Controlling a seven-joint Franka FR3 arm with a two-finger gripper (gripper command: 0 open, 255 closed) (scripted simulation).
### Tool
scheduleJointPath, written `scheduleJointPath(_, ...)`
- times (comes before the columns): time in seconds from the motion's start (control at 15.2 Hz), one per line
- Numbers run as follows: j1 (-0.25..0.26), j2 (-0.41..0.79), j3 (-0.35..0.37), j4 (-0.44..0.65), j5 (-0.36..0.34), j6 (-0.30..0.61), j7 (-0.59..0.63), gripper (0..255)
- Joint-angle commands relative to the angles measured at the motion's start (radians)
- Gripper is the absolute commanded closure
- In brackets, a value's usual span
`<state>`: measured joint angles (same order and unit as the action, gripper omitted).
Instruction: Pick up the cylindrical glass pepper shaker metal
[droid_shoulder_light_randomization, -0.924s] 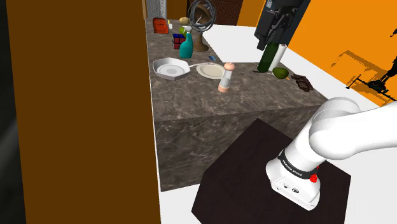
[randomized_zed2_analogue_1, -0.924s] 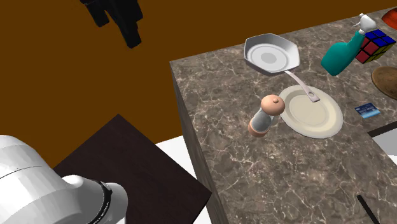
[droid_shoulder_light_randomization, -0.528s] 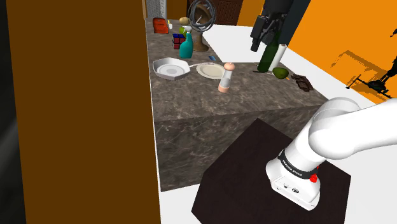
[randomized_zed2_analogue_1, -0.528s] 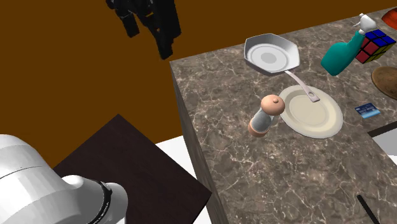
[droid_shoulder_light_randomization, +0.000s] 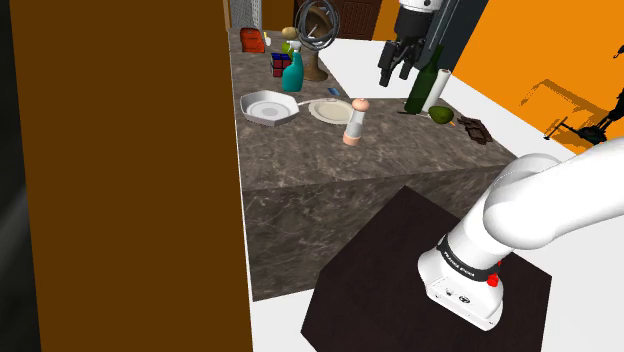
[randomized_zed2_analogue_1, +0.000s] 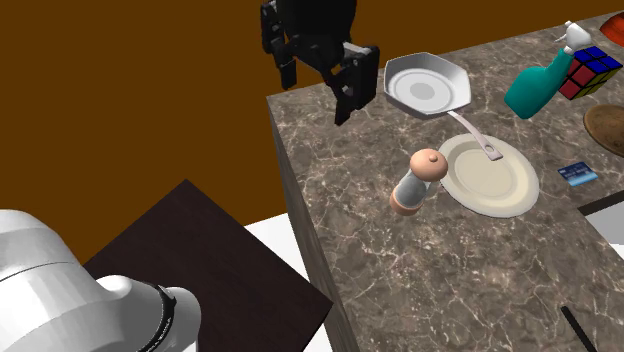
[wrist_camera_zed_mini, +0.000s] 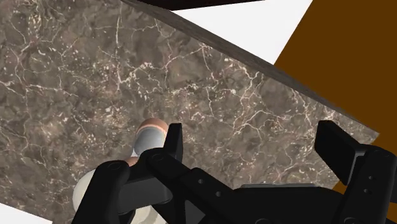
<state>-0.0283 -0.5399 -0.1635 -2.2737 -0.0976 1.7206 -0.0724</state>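
The pepper shaker (droid_shoulder_light_randomization: 354, 124) is a clear cylinder with a pinkish-brown cap and base, standing upright on the dark marble counter (droid_shoulder_light_randomization: 330, 160) beside a cream plate (droid_shoulder_light_randomization: 330, 111). In the second exterior view the shaker (randomized_zed2_analogue_1: 418, 181) stands near the counter's front edge. My black gripper (randomized_zed2_analogue_1: 315, 88) hangs open in the air above the counter's corner, apart from the shaker and higher than it. In the shoulder view the gripper (droid_shoulder_light_randomization: 395, 65) is up and to the right of the shaker. In the wrist view the shaker (wrist_camera_zed_mini: 151, 135) lies just outside one finger of the gripper (wrist_camera_zed_mini: 254, 146), partly hidden by it.
A white frying pan (randomized_zed2_analogue_1: 427, 86) lies behind the plate (randomized_zed2_analogue_1: 488, 175). A teal spray bottle (randomized_zed2_analogue_1: 540, 82) and a colour cube (randomized_zed2_analogue_1: 590, 72) stand further back. A green bottle (droid_shoulder_light_randomization: 425, 90) is at the counter's far side. A tall brown panel (droid_shoulder_light_randomization: 120, 170) blocks the shoulder view's left.
The gripper has swung in over the counter, moving right and down in the second exterior view and left in the shoulder view. The shaker has stayed put.
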Motion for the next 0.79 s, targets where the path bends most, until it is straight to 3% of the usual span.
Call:
scheduleJointPath(0.0, -0.005, 0.063, -0.033, 0.016, 0.000, 0.043, -0.033, 0)
scheduleJointPath(0.73, -0.032, 0.461, -0.184, 0.203, 0.097, 0.202, -0.242, 0)
